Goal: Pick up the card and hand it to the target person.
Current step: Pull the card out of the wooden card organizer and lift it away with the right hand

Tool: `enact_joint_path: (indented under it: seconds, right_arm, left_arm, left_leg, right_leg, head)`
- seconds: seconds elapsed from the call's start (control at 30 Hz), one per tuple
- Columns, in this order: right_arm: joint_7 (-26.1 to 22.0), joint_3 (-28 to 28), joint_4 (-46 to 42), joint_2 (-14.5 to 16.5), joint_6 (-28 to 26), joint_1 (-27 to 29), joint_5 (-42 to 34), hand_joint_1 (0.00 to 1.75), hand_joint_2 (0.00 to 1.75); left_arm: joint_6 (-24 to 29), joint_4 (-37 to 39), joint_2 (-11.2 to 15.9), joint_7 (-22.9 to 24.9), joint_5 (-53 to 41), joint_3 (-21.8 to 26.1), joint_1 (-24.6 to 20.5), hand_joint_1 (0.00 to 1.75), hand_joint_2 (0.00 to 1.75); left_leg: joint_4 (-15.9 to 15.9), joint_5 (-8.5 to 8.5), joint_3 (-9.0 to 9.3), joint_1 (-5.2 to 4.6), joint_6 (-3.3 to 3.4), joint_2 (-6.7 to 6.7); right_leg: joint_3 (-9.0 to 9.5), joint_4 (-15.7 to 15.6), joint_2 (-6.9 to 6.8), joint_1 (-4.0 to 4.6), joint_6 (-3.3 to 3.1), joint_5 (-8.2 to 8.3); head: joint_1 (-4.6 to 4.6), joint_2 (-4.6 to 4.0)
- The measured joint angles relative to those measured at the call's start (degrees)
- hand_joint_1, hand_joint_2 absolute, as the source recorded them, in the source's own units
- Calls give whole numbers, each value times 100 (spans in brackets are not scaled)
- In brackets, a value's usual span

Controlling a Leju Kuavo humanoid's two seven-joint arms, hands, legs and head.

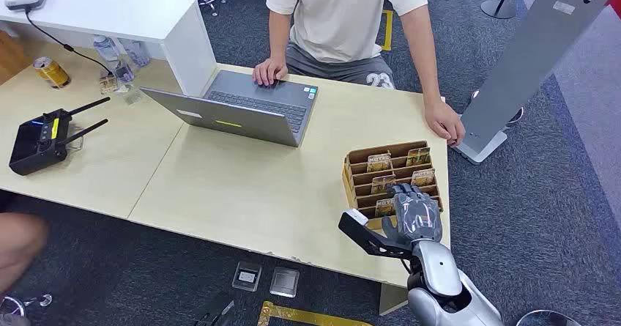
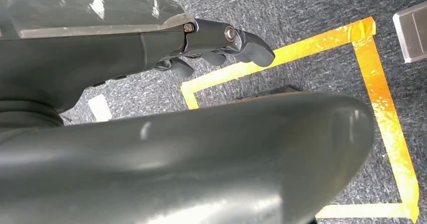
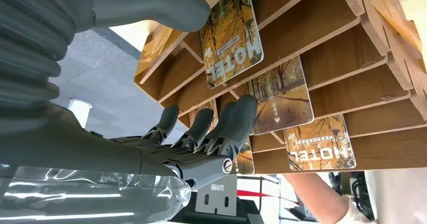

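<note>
Your right hand (image 1: 414, 216) hovers at the near cards in the wooden card rack (image 1: 359, 166), fingers (image 3: 236, 121) extended, gripping nothing; pickup and handover to the person (image 1: 344, 18) remain.

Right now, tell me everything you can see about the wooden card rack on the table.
The wooden card rack is a brown, slotted holder that looks like thin board, with tiered rows split by dividers. It sits near the table's right front corner. Several slots hold upright cards printed with autumn trees and the word HOTEL. The right robot hand hovers over its near rows, fingers reaching toward a card; contact cannot be confirmed.
</note>
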Motion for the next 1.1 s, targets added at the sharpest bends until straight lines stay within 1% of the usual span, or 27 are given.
enact_joint_path:
  seconds: [0.17,0.47,0.6,0.7,0.8,0.93,1.1]
  right_arm:
    - [28,42,62,5,-18,-22,-71,79,175]
    - [116,119,154,4,-64,-32,-187,106,175]
    - [130,157,167,2,-74,-37,-232,122,175]
    - [132,174,169,1,-84,-38,-242,130,175]
    - [132,185,169,1,-100,-50,-248,134,175]
    - [132,193,172,1,-105,-71,-252,136,175]
    - [132,211,178,1,-105,-88,-261,136,175]
  left_arm:
    - [-3,0,0,-2,-13,-2,-1,0,0]
    - [-9,0,5,-4,-15,-2,0,0,0]
    - [-9,0,10,-4,-16,-2,0,0,0]
    - [-11,0,11,-4,-18,-2,0,0,0]
    - [-23,0,11,-4,-32,-3,0,0,0]
    - [-69,0,17,-4,-38,-4,0,0,175]
    - [-182,0,46,-1,-74,-7,-1,0,175]
  left_leg:
    - [0,0,0,0,0,0]
    - [0,0,1,0,0,0]
    - [0,0,1,0,0,0]
    - [0,0,1,0,0,1]
    - [0,0,1,0,0,1]
    - [0,0,1,0,0,1]
    - [0,0,2,0,0,1]
  right_leg:
    - [0,0,0,0,0,0]
    - [0,0,0,0,0,0]
    - [0,0,0,0,0,0]
    - [0,0,0,0,0,0]
    - [0,0,0,0,0,0]
    - [0,0,1,0,0,0]
    - [0,0,1,0,0,0]
  head:
    - [0,0]
    - [-1,0]
    - [-1,0]
    - [0,0]
    - [0,0]
    - [0,0]
    - [0,0]
